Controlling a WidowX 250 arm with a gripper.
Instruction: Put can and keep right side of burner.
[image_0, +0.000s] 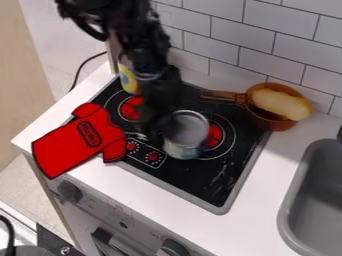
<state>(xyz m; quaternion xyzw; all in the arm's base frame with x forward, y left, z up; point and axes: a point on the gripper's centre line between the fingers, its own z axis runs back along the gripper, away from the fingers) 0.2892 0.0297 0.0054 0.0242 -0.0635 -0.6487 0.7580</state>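
The arm comes down from the upper left, and its black gripper (157, 119) is low over the middle of the stove, at the left edge of the can (182, 150). The open-topped silver can has a pale label and looks roughly upright. It overlaps the left part of the right-hand red burner (215, 136), whose right side shows beside it. Whether the can is held, or rests on the stovetop, I cannot tell.
A red cloth (80, 142) lies over the stove's left front corner. An orange pan (270, 120) holding a bread-like item (277, 102) sits at the back right. A yellow object (127, 80) stands behind the arm; a grey sink (294, 200) is at right.
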